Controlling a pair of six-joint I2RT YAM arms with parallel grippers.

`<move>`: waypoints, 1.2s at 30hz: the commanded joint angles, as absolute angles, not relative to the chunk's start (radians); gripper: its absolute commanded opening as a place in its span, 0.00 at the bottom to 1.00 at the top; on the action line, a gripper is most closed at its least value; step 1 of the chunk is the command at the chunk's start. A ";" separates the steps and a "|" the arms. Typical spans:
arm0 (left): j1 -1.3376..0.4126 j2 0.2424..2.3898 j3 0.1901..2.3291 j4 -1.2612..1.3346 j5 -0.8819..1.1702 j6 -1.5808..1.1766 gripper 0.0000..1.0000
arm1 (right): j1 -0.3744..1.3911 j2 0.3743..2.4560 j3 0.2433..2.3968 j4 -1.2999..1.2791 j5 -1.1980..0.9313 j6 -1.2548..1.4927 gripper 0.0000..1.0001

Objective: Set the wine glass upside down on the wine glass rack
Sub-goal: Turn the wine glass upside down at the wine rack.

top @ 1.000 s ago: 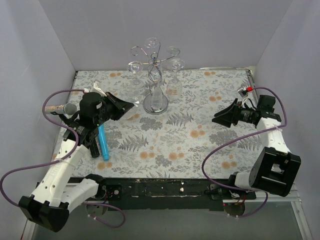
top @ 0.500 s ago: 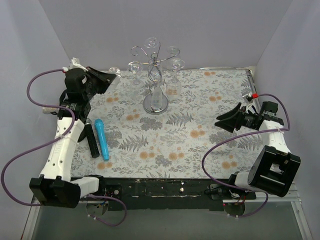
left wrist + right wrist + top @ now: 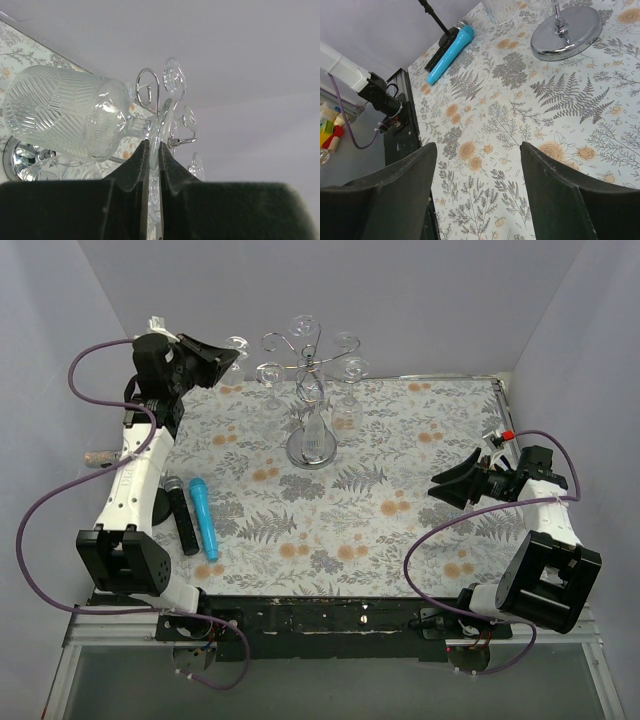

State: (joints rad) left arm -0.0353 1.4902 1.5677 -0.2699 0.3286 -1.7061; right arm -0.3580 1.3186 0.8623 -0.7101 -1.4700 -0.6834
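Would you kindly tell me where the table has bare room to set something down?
Bare: the wide stretch between the blue microphone and the right tool, and the back right corner. Crowded: around the rack and its hanging glasses.

Wine glass rack [image 3: 312, 390] stands back centre on the counter [image 3: 400, 440]. Left tool [image 3: 222, 352], raised at back left, holds the wine glass [image 3: 236, 348] just left of the rack's arms. Near the left edge, a microphone [image 3: 180, 512] lies beside a second microphone [image 3: 204, 517] on its right. Right tool [image 3: 447, 483] hangs at right, well apart from the rack.
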 commanded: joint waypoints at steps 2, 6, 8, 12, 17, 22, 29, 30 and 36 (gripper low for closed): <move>-0.025 1.523 1.669 -0.195 0.414 -1.744 0.00 | -0.360 1.321 0.905 -0.741 -1.526 -0.722 0.76; -0.023 1.560 1.681 -0.173 0.462 -1.775 0.00 | -0.360 1.321 0.905 -0.744 -1.528 -0.724 0.76; -0.026 1.568 1.683 -0.167 0.471 -1.782 0.00 | -0.360 1.321 0.905 -0.745 -1.529 -0.724 0.76; -0.026 1.583 1.675 -0.143 0.500 -1.799 0.00 | -0.360 1.322 0.907 -0.745 -1.532 -0.726 0.76; -0.032 1.600 1.677 -0.138 0.517 -1.810 0.00 | -0.360 1.321 0.907 -0.750 -1.532 -0.727 0.76; -0.041 1.611 1.680 -0.140 0.520 -1.812 0.00 | -0.360 1.322 0.907 -0.752 -1.535 -0.727 0.76; -0.049 1.632 1.689 -0.143 0.529 -1.816 0.00 | -0.360 1.319 0.905 -0.753 -1.539 -0.727 0.76; -0.051 1.635 1.692 -0.143 0.531 -1.815 0.00 | -0.360 1.321 0.905 -0.753 -1.540 -0.727 0.76; -0.058 1.658 1.709 -0.152 0.571 -1.809 0.00 | -0.360 1.322 0.905 -0.753 -1.543 -0.729 0.76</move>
